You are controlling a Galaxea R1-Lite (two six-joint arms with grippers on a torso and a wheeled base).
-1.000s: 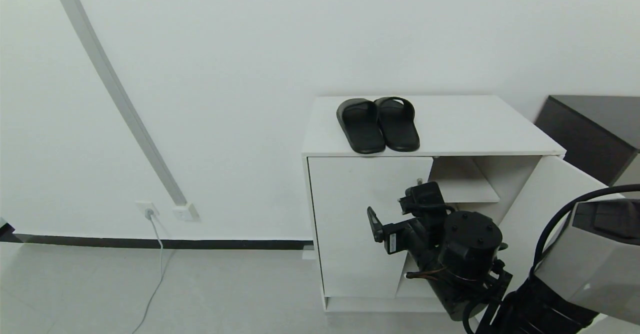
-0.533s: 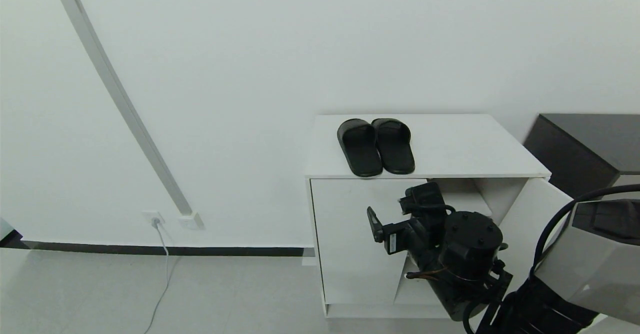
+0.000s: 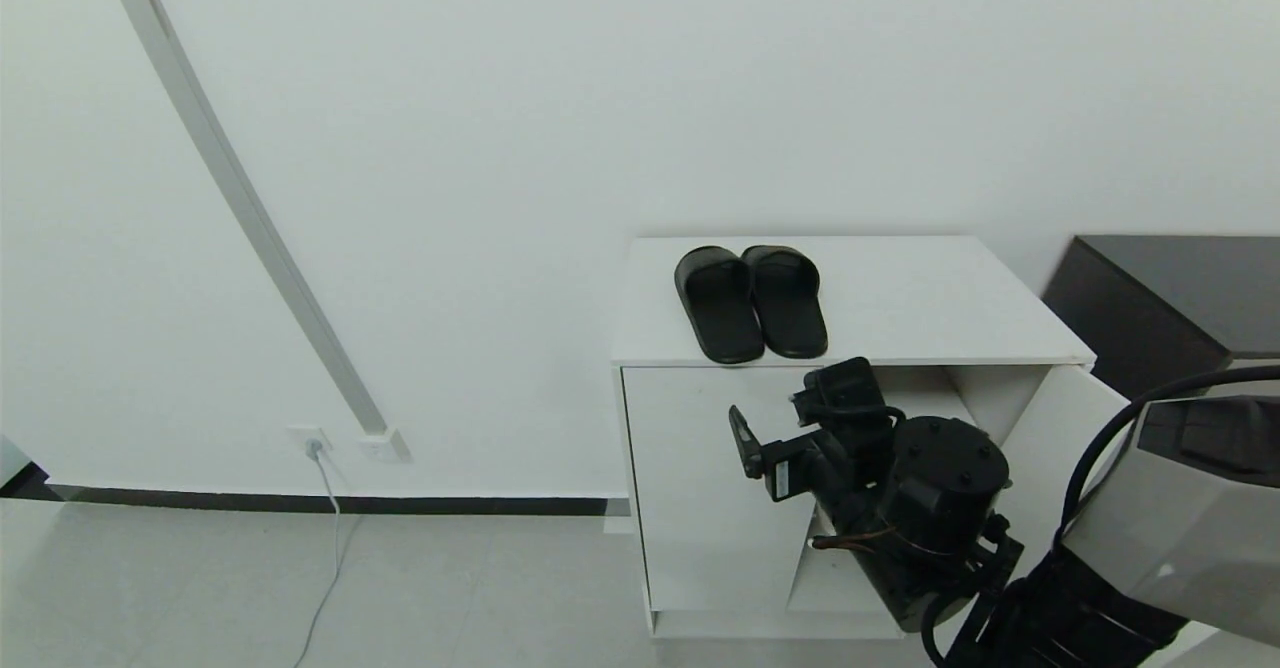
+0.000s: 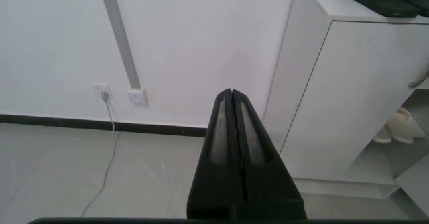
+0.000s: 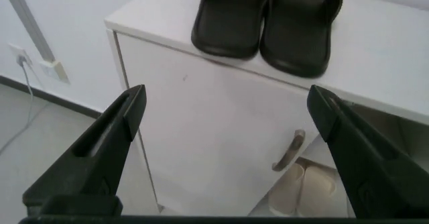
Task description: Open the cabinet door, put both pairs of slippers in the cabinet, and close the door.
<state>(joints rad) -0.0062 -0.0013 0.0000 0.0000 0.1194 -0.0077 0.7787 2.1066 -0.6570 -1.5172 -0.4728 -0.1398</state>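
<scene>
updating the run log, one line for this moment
door open | light slippers inside | black slippers on cabinet top | right gripper open | left gripper shut

The right arm (image 3: 940, 498) is sitting low on the right with its wrist bent, and the right tool (image 5: 228, 96) is holding its fingers spread wide, nothing between them. The left tool (image 4: 231, 100) is pressing both fingers flat together, looks empty I think.

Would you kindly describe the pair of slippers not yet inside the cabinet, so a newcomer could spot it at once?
Find the white cabinet against the white wall. On its top, toward the left front edge, lie the black slippers, side by side. They are dark and out in the open, unlike the pale slippers inside the cabinet.
</scene>
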